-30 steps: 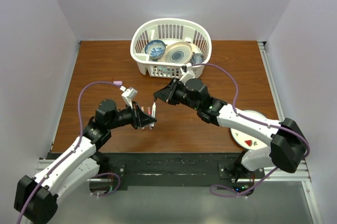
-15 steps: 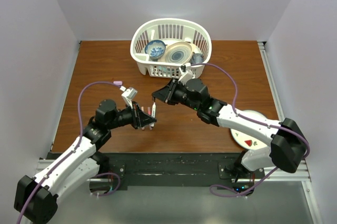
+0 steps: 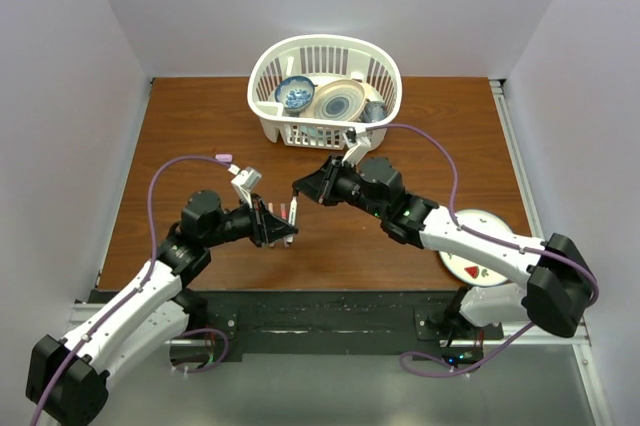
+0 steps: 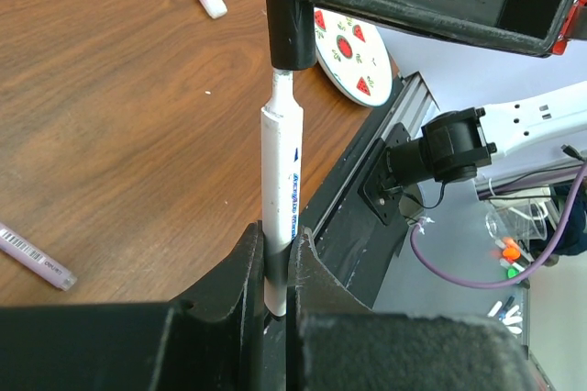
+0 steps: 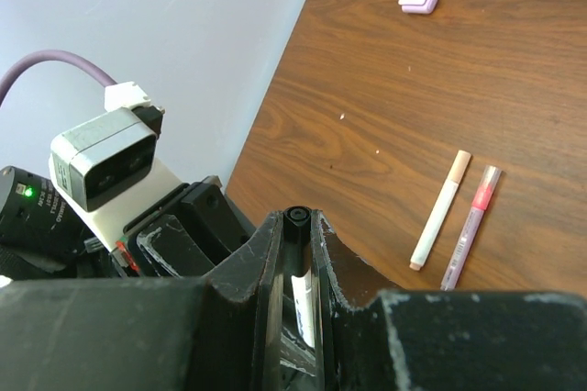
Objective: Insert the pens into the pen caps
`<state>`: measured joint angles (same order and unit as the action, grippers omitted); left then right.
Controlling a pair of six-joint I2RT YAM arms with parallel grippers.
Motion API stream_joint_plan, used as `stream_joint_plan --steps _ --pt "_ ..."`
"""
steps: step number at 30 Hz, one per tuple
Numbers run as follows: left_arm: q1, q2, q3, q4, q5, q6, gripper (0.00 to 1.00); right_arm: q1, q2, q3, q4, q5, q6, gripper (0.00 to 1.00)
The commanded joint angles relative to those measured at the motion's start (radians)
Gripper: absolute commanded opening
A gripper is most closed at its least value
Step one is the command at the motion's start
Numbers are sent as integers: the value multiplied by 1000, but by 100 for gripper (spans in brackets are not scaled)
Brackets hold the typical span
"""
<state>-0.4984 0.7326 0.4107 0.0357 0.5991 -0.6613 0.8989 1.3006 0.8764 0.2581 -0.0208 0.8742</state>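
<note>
Over the last second the right pincer (image 5: 295,230) has shifted slightly above the left pincer (image 4: 275,249). The black cap (image 4: 291,24) clamped between its fingers now meets the narrow tip of the white pen (image 4: 280,171), so capping looks begun but not seated. The left pincer is closed on the pen's lower barrel, and the pen stands upright, crosswise to its fingertips, up to the cap.
</note>
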Motion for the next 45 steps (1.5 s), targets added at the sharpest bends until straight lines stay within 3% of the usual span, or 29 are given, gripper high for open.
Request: stream_joint_plan --steps 1,10,15,39,45 --pt "3 -4 5 23 -24 11 0 35 -24 -25 46 19 -27 0" --pt "4 1 51 52 -38 -15 0 176 26 -68 17 154 -70 0" --pt "3 19 106 -19 -50 32 0 221 20 -60 -46 209 -96 0" --pt "4 -65 102 4 -50 57 0 232 -70 -31 -82 295 -207 0" --pt "4 -62 103 23 -68 48 0 233 -70 -69 -43 205 -100 0"
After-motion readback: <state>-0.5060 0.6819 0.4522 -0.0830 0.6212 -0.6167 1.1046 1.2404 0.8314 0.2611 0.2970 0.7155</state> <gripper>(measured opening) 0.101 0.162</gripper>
